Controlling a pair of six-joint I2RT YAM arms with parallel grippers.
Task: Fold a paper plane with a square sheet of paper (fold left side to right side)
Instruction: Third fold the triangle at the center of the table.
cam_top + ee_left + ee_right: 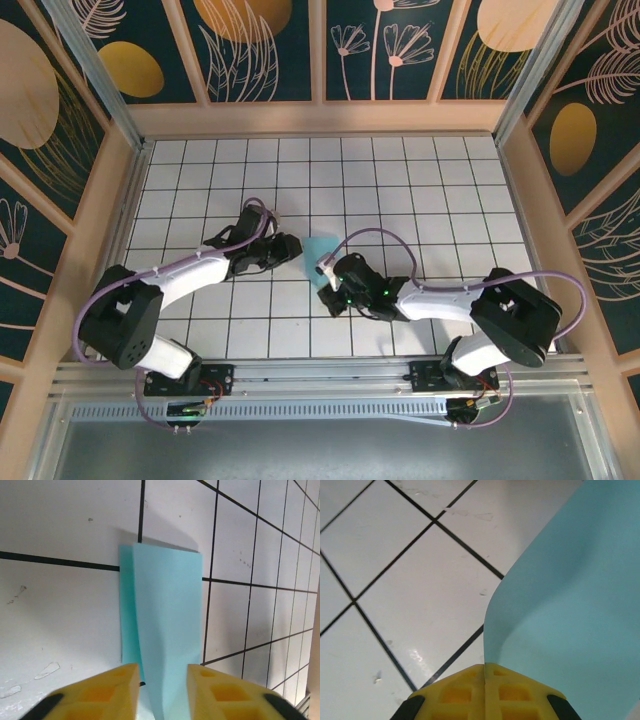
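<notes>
Two robot arms meet over the square sheet of paper (320, 248) near the middle of a white gridded tabletop (430, 190), the turquoise sheet lying between their tips, ringed by dark panels (260, 50) painted with leaves and flowers. The left fingers (285, 250) reach in from the left and the right fingers (328, 268) from the lower right. Seen from the left wrist, the yellow left fingers (122, 690) stand parted, and the paper (167, 620) runs up between them as a long strip of two overlapping layers, its far end resting on the tabletop (60, 605) across a black grid line. Seen from the right wrist, the right fingers (465, 695) are pressed tight together, pinching the sheet (570, 605) at its edge; the paper bows upward from the grip above the white tiles (410, 595).
</notes>
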